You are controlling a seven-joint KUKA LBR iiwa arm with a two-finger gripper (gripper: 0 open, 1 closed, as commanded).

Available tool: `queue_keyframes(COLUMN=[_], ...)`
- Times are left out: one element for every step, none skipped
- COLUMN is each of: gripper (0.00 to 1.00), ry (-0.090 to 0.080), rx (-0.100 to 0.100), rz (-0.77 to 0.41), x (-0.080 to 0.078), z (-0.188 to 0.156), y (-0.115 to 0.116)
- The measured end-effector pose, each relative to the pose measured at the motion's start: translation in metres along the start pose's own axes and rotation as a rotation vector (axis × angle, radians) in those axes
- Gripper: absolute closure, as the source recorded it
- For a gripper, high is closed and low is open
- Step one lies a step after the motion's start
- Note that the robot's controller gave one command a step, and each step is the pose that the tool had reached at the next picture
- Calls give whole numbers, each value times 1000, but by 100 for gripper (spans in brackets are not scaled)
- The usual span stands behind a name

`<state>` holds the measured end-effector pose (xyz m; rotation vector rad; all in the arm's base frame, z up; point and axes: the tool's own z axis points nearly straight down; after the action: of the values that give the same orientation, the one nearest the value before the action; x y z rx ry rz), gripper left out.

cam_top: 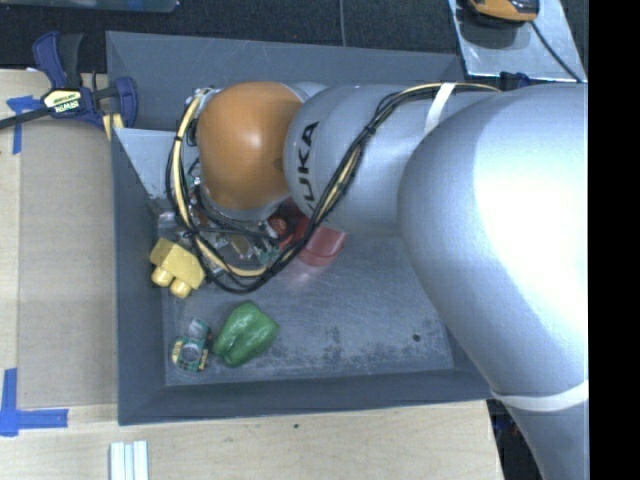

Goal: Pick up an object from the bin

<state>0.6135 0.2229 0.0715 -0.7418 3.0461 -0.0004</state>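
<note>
In the bin's (300,398) near-left corner you see one small green-and-white thing (190,353) and one green pepper (243,333). Farther back, one yellow block (175,266) sits just left of the gripper (222,236) and one pink thing (322,245) lies right of it. With the orange cover (245,143) above it, you cannot tell the gripper's state.

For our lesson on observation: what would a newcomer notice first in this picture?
The big silver robot arm with its orange dome-shaped cover reaches in from the right over the grey metal bin. In the bin's lower left part lie a green pepper-shaped toy and a yellow plastic block.
</note>
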Motion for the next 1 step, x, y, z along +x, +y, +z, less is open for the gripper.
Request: queue_keyframes(gripper=[100], ry=[0], rx=[0], rz=[0], x=[0], z=[0], y=[0])
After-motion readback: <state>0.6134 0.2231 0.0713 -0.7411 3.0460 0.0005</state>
